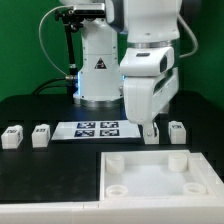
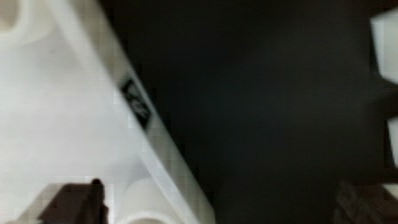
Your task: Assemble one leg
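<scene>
- The end effector (image 1: pixel 150 126) is released: in the wrist view its 2 fingers (image 2: pixel 71 203) stand wide apart with dark bench and part of a white panel between them, and it holds nothing.
- Taking the large white panel (image 1: pixel 150 186) as the landmark, the end effector hangs low just beyond the panel's far edge, toward the exterior view's right.
- The leg (image 1: pixel 152 134) is on the bench (image 1: pixel 40 170) just beyond that same far edge, off to the side of the fingertips. It is partly hidden by them in the exterior view, but they do not flank it yet.
- The coming move probably turns on this relation: the leg lies off to a side of the end effector rather than below it, so a sideways reach looks more likely than a short drop.
- Whether the leg stands upright or lies flat, and which way its tag faces, cannot be told; too little of it shows to judge its long axis.
- A neighbouring leg (image 1: pixel 178 131) lies just beside it, further toward the exterior view's right along the panel's far edge. It is close enough that a finger could nudge it.
- 2 more legs (image 1: pixel 12 136) lie well apart from the panel's far edge, toward the exterior view's left, past the marker board (image 1: pixel 97 128).
- In the wrist view the panel (image 2: pixel 54 110) runs slantwise beside one finger.
</scene>
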Action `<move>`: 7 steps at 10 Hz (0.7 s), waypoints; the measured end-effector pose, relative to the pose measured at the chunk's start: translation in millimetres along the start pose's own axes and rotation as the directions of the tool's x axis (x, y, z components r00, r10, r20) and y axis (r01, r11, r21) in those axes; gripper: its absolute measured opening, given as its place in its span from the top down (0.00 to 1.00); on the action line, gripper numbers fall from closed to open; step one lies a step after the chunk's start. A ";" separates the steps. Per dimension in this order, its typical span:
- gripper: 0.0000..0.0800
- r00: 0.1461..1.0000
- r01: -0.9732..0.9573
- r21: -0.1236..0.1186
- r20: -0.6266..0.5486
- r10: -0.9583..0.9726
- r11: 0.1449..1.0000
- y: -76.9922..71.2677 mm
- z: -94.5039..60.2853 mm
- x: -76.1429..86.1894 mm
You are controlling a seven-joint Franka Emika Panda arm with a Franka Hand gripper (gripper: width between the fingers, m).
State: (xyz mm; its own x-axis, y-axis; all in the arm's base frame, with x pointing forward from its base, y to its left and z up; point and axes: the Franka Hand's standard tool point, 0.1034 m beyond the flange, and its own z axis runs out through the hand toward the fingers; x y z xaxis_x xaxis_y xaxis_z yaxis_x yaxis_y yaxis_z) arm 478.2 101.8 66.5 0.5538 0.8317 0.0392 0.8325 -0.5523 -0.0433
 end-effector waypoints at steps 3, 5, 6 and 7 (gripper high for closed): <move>0.19 0.902 -0.430 -0.006 -0.057 0.429 0.903 -30.4 2.0 29.2; 0.19 0.799 -0.599 0.021 -0.051 0.599 0.800 -30.7 1.9 28.6; 0.19 0.721 -0.691 0.036 -0.044 0.692 0.722 -35.2 3.6 30.5; 0.19 0.607 -0.793 0.050 -0.027 0.794 0.608 -45.5 7.1 34.7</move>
State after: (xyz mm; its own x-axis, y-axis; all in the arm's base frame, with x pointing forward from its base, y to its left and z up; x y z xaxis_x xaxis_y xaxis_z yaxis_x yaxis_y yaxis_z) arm 459.5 156.2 62.8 0.9978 0.0650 0.0160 0.0663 -0.9920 -0.1078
